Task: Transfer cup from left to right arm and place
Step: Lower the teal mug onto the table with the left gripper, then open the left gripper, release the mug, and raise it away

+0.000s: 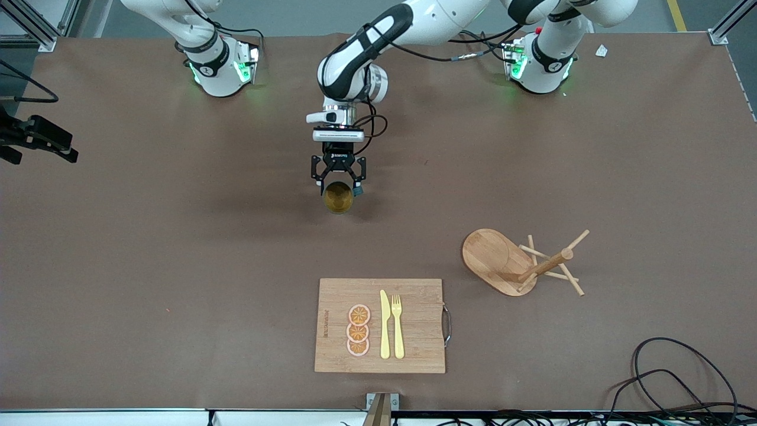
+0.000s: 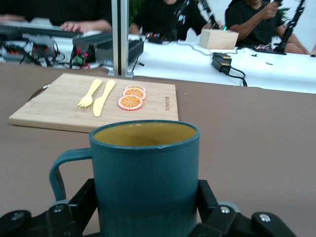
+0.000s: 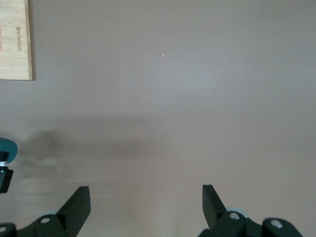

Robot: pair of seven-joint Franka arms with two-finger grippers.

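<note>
Brown tabletop [image 1: 177,236]. Left gripper [image 1: 338,177] clamps the dark teal cup [image 2: 145,173] above mid-table. Right gripper [image 3: 145,200] spread wide, empty, over bare table. Placing remains.

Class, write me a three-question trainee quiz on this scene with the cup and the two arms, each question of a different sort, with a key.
1. True or false: the left gripper is shut on the cup.
2. Which lies nearest the front camera? A the rack; B the board; C the cup.
3. Fill in: the right gripper is ____, with only bare table between its fingers.

Key: 1 true, the fingers press the cup's sides in the left wrist view. 2 B, lowest in the front view. 3 open.
</note>
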